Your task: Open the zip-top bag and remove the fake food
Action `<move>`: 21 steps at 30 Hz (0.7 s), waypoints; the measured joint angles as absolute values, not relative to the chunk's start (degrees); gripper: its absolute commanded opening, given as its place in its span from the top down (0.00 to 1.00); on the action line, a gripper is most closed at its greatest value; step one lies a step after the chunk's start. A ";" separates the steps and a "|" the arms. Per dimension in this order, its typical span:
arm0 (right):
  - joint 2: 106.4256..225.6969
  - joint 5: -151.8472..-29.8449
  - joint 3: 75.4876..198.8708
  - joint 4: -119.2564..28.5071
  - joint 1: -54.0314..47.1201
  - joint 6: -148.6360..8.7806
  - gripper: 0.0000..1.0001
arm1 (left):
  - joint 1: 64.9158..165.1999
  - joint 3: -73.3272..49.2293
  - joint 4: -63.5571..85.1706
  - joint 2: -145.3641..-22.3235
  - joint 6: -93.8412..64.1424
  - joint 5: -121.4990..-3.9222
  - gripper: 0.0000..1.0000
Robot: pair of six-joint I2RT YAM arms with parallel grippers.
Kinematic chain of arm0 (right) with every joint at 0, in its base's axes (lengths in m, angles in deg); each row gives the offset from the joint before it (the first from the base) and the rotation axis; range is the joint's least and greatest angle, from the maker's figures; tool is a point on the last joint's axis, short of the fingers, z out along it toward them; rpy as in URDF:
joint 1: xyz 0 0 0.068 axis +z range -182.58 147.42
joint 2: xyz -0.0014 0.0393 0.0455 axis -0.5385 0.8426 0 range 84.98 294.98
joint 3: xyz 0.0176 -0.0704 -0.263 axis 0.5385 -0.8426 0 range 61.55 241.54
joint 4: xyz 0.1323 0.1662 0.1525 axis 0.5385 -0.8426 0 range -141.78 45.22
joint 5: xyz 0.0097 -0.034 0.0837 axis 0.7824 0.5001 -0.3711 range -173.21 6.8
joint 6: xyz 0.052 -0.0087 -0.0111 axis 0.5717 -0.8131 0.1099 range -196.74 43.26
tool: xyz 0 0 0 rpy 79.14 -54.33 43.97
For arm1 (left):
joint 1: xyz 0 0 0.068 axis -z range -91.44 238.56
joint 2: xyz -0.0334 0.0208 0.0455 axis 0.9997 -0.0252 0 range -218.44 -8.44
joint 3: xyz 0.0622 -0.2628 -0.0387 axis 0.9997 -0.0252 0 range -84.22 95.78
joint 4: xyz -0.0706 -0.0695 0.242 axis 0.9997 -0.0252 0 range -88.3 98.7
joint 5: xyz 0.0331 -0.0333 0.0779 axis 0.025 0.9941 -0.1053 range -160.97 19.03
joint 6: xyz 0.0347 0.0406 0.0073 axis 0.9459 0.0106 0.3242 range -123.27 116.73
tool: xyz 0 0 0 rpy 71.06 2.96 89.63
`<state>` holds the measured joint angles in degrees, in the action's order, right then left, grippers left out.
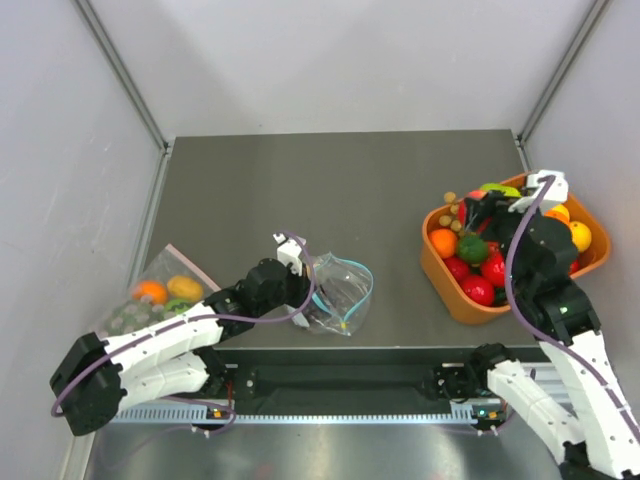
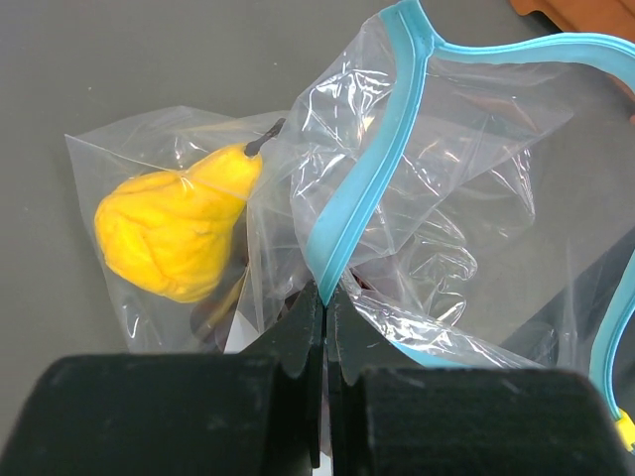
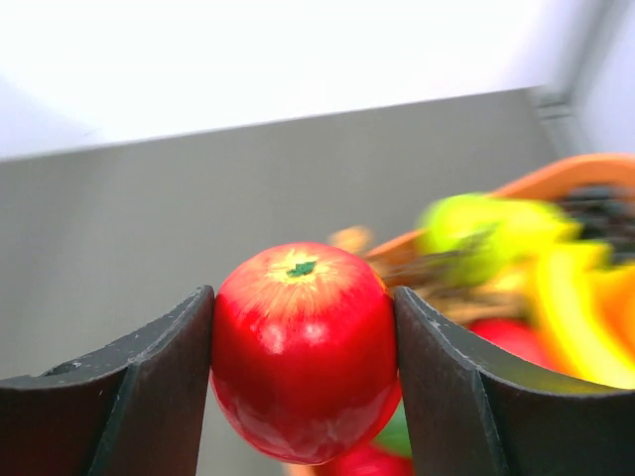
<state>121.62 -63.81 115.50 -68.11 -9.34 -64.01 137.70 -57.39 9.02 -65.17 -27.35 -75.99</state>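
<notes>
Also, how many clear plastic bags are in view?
2. The teal-strip bag lies front centre, pinched by the left tool; the pink-edged bag, holding fruit, is at the left edge.

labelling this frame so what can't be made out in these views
Left wrist: dark thing beside the pear in the bag, masked by crinkled plastic and the left gripper.
Right wrist: fruit in the bowl behind the apple, blurred.
Top: the bag's contents, too small under folded plastic.
</notes>
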 measured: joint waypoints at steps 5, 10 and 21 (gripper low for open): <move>123.42 -66.76 117.47 -70.17 -25.75 -68.71 0.67 | 137.70 -57.39 8.63 -64.12 -27.35 -76.16 1.00; 127.63 -72.24 117.42 -71.17 -39.43 -69.76 0.66 | 137.68 -57.41 8.32 -62.22 -27.30 -76.53 1.00; 134.96 -80.02 114.67 -70.56 -45.14 -69.50 0.45 | 137.59 -57.56 6.99 -59.92 -27.21 -76.84 1.00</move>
<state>134.96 -80.02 114.67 -70.56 -45.14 -69.50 137.59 -57.56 6.99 -59.92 -27.21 -76.84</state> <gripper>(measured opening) 0.634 0.016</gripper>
